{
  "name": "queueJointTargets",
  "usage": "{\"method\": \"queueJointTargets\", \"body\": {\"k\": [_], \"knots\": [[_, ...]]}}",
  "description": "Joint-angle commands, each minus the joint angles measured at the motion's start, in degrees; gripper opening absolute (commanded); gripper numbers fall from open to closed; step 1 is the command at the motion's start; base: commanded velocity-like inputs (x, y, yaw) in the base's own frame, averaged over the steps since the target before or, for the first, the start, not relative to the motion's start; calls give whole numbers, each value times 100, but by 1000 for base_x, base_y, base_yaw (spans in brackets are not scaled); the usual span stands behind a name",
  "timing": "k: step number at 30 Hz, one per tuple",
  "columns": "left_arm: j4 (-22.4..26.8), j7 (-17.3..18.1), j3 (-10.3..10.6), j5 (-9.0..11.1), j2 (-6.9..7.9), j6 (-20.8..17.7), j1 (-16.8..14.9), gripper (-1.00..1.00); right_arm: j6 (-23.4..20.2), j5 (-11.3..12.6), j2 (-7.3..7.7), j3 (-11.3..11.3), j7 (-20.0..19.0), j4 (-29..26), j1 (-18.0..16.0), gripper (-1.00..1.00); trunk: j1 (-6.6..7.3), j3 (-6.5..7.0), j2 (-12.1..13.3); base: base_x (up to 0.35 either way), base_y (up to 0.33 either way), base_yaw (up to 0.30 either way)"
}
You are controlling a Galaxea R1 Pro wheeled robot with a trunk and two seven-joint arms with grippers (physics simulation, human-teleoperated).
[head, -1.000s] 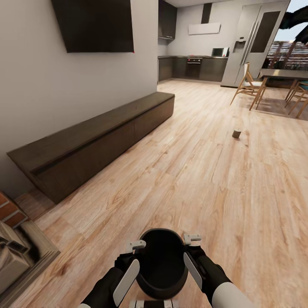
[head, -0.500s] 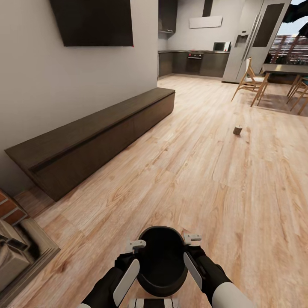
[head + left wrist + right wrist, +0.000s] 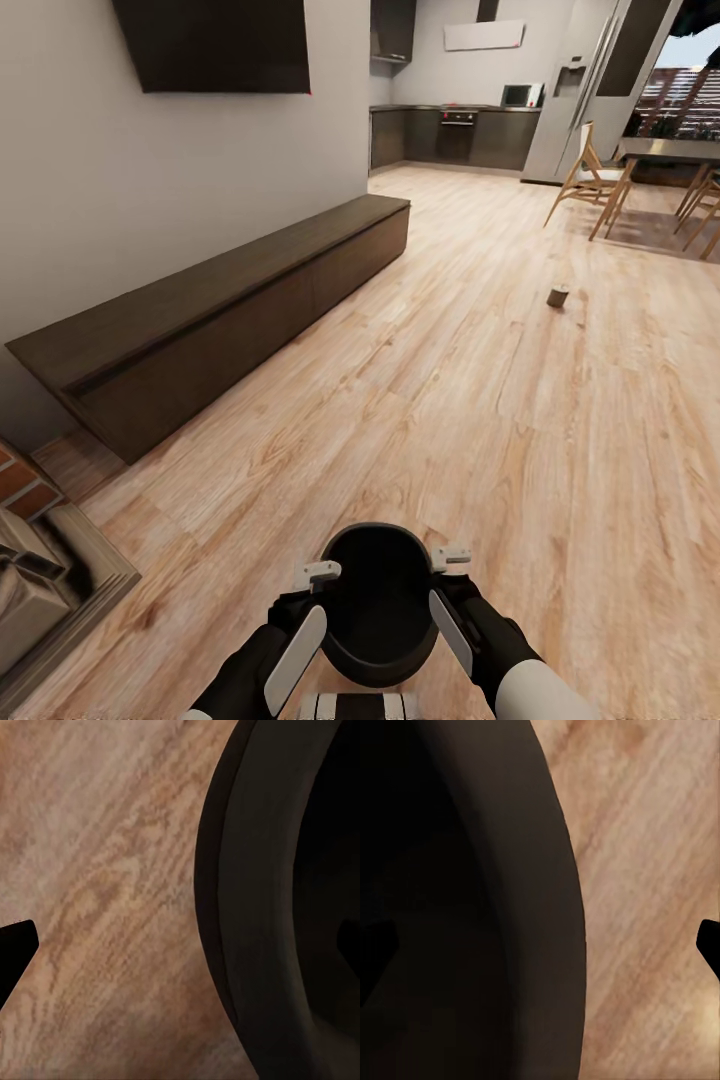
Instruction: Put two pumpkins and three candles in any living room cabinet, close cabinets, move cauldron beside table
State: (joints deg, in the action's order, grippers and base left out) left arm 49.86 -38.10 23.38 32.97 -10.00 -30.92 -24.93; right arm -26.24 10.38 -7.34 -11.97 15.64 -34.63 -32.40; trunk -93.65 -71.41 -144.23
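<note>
The cauldron [image 3: 378, 605] stands low in front of us, between our two claws. The left claw [image 3: 318, 574] is at its rim on one side and the right claw [image 3: 450, 558] is at the opposite side, each wide open over the wall with one finger inside the bowl. The cauldron is round, matte black and open-topped, with a thick rim and a dark hollow inside. It stands on the pale wood floor [image 3: 480, 420]. The long, low, dark brown cabinet [image 3: 230, 310] runs along the grey wall to our left, its fronts all shut. One stubby tan candle [image 3: 558, 296] stands alone on the floor, far ahead to the right.
</note>
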Motion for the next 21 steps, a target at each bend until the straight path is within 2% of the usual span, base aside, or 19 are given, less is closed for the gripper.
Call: {"method": "queueJointTargets", "body": {"k": [1,3,15,21], "knots": [[6,-48,9,43,0,-11,-3,100,-22,60,5,-33,53,-8,-3,100,-1,-28,-4,0,0,0],[6,-48,9,43,0,-11,-3,100,-22,61,5,-33,53,-8,-3,100,-6,-72,-6,0,0,0],[6,-48,9,43,0,-11,-3,100,-22,53,5,-33,53,-3,-3,100,-6,-72,-6,0,0,0],[6,-48,9,43,0,-11,-3,100,-22,53,5,-33,53,0,-3,100,-19,-183,-13,0,0,0]]}}
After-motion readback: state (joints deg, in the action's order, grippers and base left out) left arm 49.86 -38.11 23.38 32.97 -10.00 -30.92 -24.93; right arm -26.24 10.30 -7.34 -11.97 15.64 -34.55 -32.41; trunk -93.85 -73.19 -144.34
